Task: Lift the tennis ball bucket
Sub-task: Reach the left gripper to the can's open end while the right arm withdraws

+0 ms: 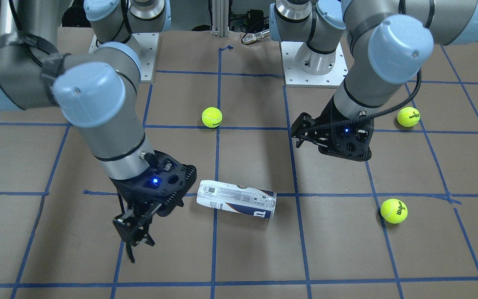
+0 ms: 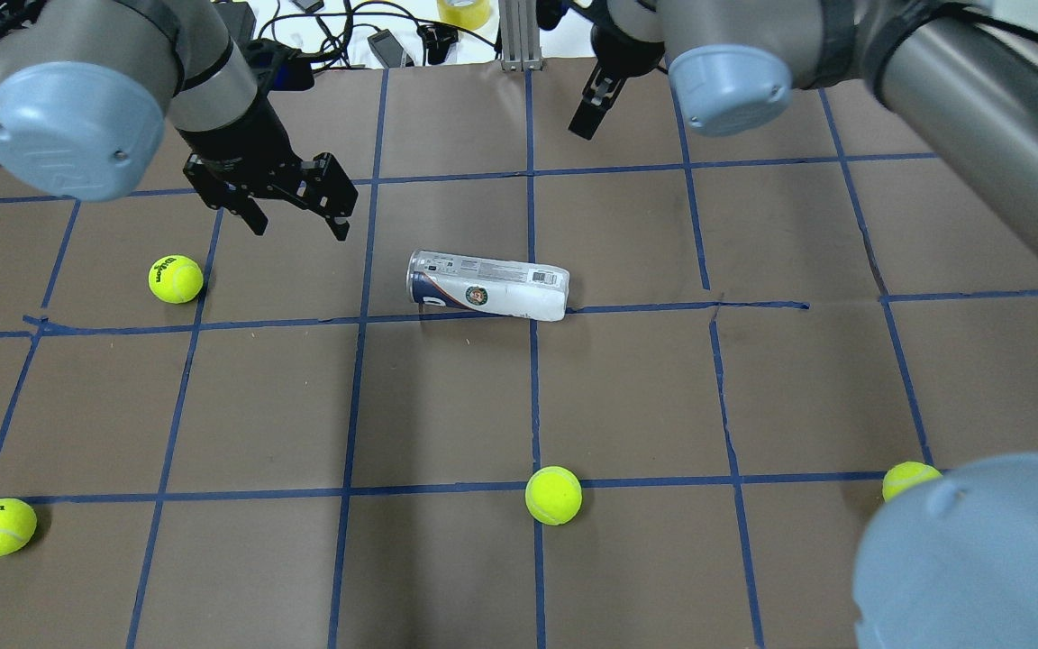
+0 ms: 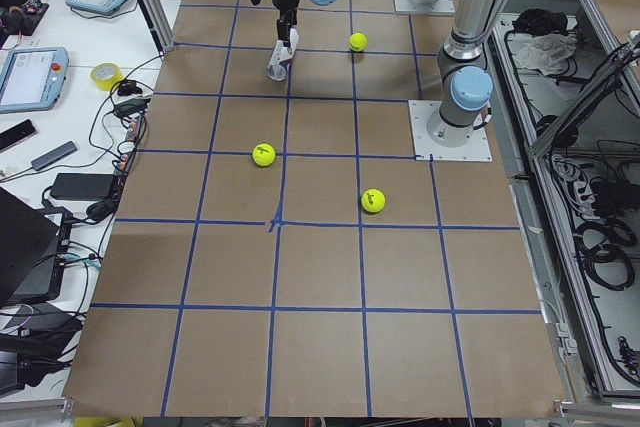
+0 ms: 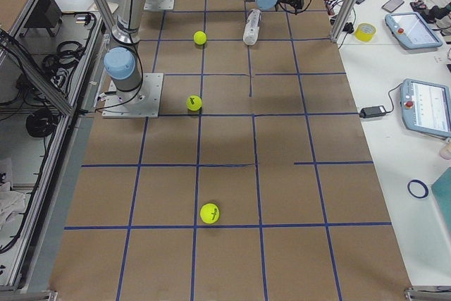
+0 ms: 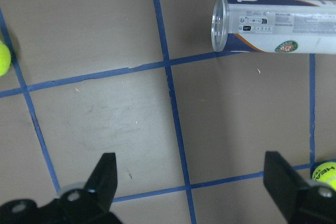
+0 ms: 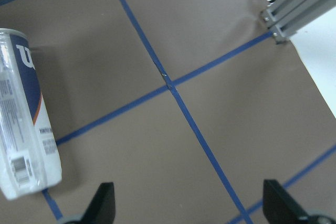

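**Ball bucket lies on its side between two open hands**

The tennis ball bucket point(image 2: 487, 286), a slim clear plastic cylinder wrapped in a glossy white and navy label, lies on its side on the worktop point(image 2: 438, 406). The worktop is a flat sheet of matte brown paper ruled into squares by blue tape point(image 2: 534, 406). The bucket rests across two crossing tape lines, apart from both arms.

The left hand point(image 2: 296, 223) hangs above the paper near the bucket's clear-rimmed end. Its black jaws are spread wide, and the left wrist camera shows only bare paper between them. The right hand point(image 1: 137, 245) hovers off the barcode end. Its own wrist camera shows its jaws equally far apart, holding nothing.

From overhead the label's round emblem faces up, while from across the worktop a large white letter on navy shows instead. Fuzzy yellow-green tennis balls point(image 2: 553, 495) lie scattered well clear of the bucket. Three appear in the view from across. The overhead camera also catches a fourth ball point(image 2: 908, 478), half hidden behind a smooth pale blue joint cap point(image 2: 978, 559). In the two side views the hands are too small to judge.
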`<state>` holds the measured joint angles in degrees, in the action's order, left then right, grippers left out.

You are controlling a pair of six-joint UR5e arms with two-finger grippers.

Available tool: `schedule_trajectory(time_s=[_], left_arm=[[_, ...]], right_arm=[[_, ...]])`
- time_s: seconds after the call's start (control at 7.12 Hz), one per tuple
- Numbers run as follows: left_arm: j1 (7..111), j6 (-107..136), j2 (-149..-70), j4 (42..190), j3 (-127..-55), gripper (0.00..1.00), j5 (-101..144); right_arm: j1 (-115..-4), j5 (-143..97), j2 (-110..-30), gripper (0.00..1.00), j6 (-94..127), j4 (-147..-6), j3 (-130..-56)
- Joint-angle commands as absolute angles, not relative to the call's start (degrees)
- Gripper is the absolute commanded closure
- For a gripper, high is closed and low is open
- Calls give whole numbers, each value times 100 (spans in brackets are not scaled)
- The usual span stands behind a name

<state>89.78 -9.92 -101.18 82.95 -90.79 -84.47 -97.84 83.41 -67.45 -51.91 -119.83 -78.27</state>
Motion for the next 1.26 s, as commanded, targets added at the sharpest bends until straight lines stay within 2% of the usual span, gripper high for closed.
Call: schedule_trajectory(time_s=[0.0,0.28,0.84,1.12], left_arm=[[8965,-1054,-10895,7773,-9062,0,-7493],[8721,-1194,-11432,7638,-9018,0,-6765],[8219,-1854,-12066,7672,-9141,1,-5030],[8200,-1855,-12251,7717,-9184,6,-4949]], right_arm=[[-9590,8859,-7486,0,-5063,-11149,-7831],[-9144,8799,-7856,0,-4557,-10761,-7840],[-8982,8868,-8340,0,-3060,-9791,-7822],[-8982,8877,-8489,0,-2760,-9704,-7822]])
